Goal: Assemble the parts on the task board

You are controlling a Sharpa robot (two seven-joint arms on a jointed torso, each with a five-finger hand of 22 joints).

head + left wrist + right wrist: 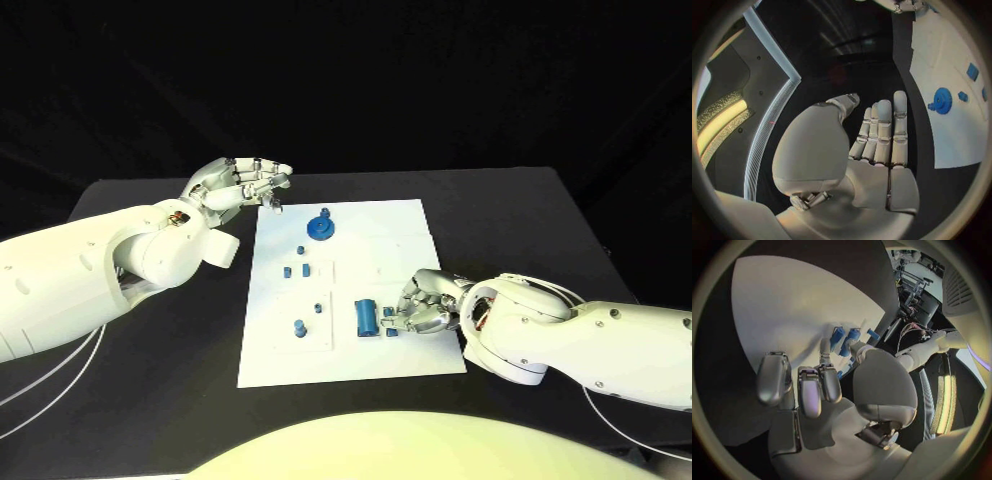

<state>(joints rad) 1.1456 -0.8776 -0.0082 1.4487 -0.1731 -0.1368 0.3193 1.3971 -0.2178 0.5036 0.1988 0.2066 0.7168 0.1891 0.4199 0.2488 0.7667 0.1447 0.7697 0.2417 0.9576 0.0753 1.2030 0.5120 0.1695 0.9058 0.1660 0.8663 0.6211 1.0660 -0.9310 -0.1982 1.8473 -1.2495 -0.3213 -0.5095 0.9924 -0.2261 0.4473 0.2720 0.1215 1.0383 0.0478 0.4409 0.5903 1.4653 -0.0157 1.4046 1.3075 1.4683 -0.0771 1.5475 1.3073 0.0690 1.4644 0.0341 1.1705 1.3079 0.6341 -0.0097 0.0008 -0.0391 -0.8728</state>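
**Right hand down on the board's right half, left hand empty off its far left corner**

Black table (490,200), with the white task board (368,365) laid lengthwise down its middle.

On the board, toward the far edge: a blue gear (320,230) lying flat, with a small blue peg (326,212) just beyond it. Seen too from the left wrist camera, gear (942,100) near the board's edge, small blue blocks (962,96) alongside. Further in along the left half: several small blue parts (307,268) in a loose cluster, then a short pin (317,306) and another stub (300,327) near the left edge, toward the near end.

Right of centre, toward the near edge: a longer blue cylinder (368,317) lying along the board's length. Right hand (423,305) lowered on the board just beside it, fingers curled downward, fingertips (405,300) at or near the cylinder and a small blue piece (392,328) by it. From the right wrist camera, same hand (826,390) bent over the white surface with blue pieces (845,338) just past the fingers; cannot tell whether anything is actually pinched or merely touched.

Left hand (238,183) raised above the table beside the board's far left corner, clear of the board, holding nothing. From its own wrist camera, left hand (876,145) flat, fingers straight and close together, thumb out to one side.
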